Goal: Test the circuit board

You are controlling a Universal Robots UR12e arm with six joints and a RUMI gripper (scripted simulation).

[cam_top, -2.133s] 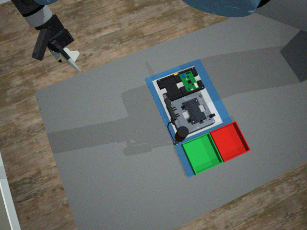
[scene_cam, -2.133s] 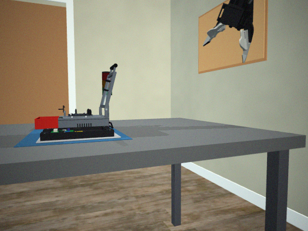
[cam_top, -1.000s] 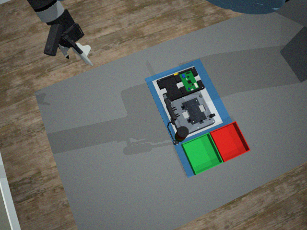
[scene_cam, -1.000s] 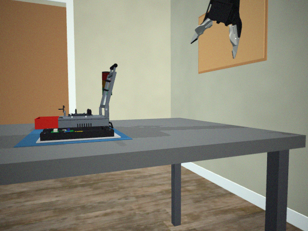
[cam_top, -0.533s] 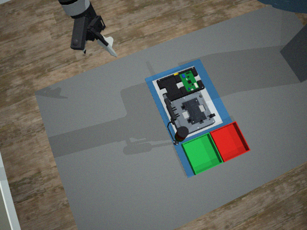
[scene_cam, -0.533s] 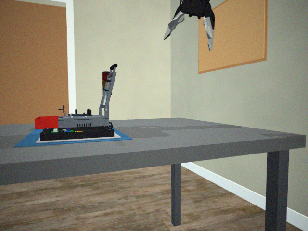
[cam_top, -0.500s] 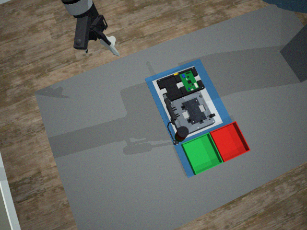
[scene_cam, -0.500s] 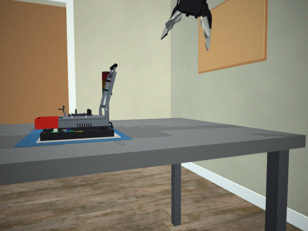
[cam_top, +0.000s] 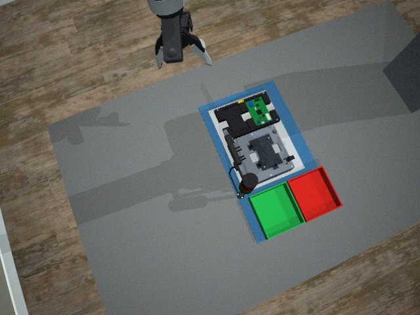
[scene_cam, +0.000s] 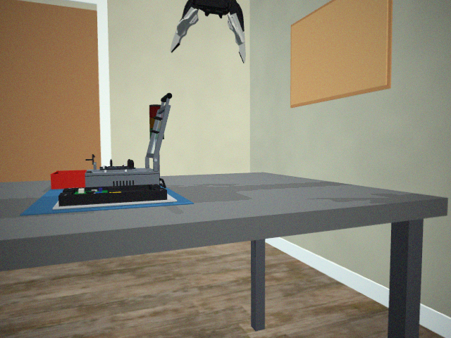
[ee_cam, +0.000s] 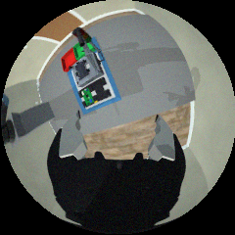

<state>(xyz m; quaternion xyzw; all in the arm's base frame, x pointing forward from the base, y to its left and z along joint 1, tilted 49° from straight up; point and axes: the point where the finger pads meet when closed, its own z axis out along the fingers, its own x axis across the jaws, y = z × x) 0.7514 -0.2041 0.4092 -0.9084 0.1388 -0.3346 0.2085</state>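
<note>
gripper (cam_top: 184, 63) wide open, empty, high off the table edge; coming down crooked could knock the board (cam_top: 259, 110) in its tray (cam_top: 228, 117).

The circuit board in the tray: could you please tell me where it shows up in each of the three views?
Top: the circuit board lies right of centre, upper end of the blue mat.
Exterior: far left, a thin green strip in the black tray.
Wrist: upper left, a small green patch.
Shared landmark: the blue mat.
</note>
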